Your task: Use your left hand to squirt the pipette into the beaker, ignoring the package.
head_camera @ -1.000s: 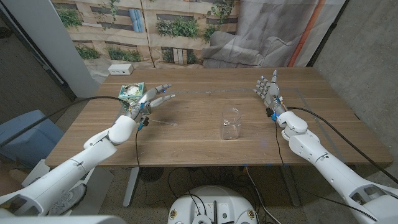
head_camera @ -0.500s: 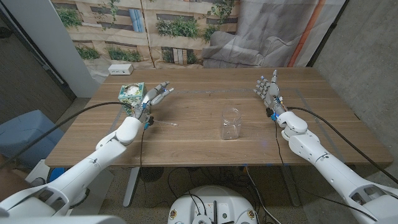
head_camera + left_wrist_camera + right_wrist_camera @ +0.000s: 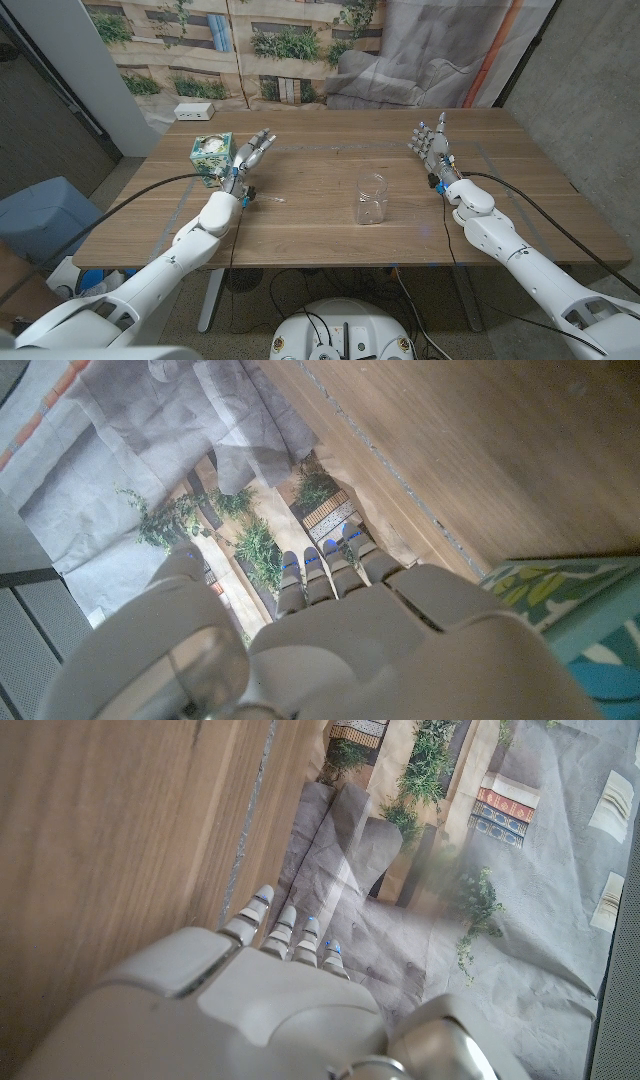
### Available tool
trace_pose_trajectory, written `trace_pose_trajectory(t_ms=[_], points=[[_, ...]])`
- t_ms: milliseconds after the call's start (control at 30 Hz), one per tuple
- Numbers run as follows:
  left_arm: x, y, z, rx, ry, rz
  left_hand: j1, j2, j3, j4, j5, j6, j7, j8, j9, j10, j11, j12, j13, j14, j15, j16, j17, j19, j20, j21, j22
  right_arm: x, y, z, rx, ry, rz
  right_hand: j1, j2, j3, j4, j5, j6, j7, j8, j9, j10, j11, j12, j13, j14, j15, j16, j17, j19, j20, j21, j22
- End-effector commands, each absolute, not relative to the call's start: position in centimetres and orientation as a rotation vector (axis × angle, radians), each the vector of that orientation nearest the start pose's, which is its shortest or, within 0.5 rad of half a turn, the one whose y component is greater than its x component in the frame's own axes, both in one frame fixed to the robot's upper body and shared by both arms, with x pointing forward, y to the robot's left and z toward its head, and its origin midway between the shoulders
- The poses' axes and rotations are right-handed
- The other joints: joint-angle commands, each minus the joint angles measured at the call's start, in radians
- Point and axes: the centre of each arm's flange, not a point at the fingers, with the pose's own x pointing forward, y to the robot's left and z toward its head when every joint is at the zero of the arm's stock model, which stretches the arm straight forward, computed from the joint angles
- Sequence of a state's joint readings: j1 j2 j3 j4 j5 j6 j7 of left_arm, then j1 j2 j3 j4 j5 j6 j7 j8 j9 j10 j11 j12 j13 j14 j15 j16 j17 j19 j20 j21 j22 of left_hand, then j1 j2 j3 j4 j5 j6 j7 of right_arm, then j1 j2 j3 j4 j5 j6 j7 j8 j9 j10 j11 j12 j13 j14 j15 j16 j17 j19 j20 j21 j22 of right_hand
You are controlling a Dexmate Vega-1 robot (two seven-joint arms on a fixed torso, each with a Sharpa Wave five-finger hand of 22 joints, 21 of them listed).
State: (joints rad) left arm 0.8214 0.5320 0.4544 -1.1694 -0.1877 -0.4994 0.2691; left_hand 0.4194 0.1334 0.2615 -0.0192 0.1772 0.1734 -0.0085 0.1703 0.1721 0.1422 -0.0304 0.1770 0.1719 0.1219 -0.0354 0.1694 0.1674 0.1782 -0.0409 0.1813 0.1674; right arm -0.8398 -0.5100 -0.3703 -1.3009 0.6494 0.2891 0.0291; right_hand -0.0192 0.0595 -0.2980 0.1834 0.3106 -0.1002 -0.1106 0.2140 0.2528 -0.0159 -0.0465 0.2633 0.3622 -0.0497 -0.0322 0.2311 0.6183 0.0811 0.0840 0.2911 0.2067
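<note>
- Left hand point(image 3: 250, 155): you are holding it over the table's far left part, fingers apart and stretched out toward the far edge, gripping nothing. It is sitting just beside the package, on that box's right side. In the left wrist view the palm side of the hand point(image 3: 330, 630) is showing with its fingers straight and close together, pointing over the table's far edge.
- Right hand point(image 3: 432, 148): you are keeping it standing upright at the table's far right, fingers apart and raised, nothing in it. The right wrist view is giving the palm side of this hand point(image 3: 240, 1000) with its fingers extended.
- Pipette point(image 3: 262, 198): a thin clear item is lying flat on the wood just near of your left hand, beside the left wrist, apart from the fingers. Its detail is too small to tell.
- Beaker point(image 3: 371, 197): a clear glass vessel is standing upright near the table's middle, well apart from both hands, between them.
- Package point(image 3: 212, 153): a green and white box is sitting at the far left of the table.
- Table point(image 3: 330, 225): wooden top, carrying all of the above.
- White box point(image 3: 194, 111): it is lying on the table's far left corner.
</note>
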Motion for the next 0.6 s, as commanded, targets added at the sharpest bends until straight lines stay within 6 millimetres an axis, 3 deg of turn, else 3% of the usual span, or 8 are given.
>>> trace_pose_trajectory(t_ms=[33,600], points=[[64.03,27.8,-7.58,0.189,-0.696,0.063,-0.014,0.004,0.001,0.005,0.008,0.012,0.008,0.009,0.002,0.003,0.003,0.007,0.003,0.007,0.008,0.008,0.003,0.0,-0.013,0.003,0.002,65.28,-29.02,-2.72,0.042,-0.594,0.207,0.0,0.059,-0.008,-0.001,0.004,0.001,-0.008,0.004,0.002,-0.004,-0.002,0.003,0.002,-0.006,-0.084,0.007,0.004,0.008,0.002,-0.003,0.005],[63.55,27.29,-8.12,0.051,-0.612,0.043,-0.035,0.019,0.007,0.012,0.01,0.019,0.016,0.012,0.002,-0.005,0.007,0.006,0.003,-0.006,0.012,0.005,0.003,-0.016,-0.024,0.0,0.002,65.27,-29.03,-2.72,0.042,-0.594,0.207,0.0,0.059,-0.008,-0.001,0.004,0.001,-0.009,0.004,0.002,-0.005,-0.004,0.002,0.002,-0.009,-0.083,0.006,0.004,0.007,0.002,-0.004,0.005]])
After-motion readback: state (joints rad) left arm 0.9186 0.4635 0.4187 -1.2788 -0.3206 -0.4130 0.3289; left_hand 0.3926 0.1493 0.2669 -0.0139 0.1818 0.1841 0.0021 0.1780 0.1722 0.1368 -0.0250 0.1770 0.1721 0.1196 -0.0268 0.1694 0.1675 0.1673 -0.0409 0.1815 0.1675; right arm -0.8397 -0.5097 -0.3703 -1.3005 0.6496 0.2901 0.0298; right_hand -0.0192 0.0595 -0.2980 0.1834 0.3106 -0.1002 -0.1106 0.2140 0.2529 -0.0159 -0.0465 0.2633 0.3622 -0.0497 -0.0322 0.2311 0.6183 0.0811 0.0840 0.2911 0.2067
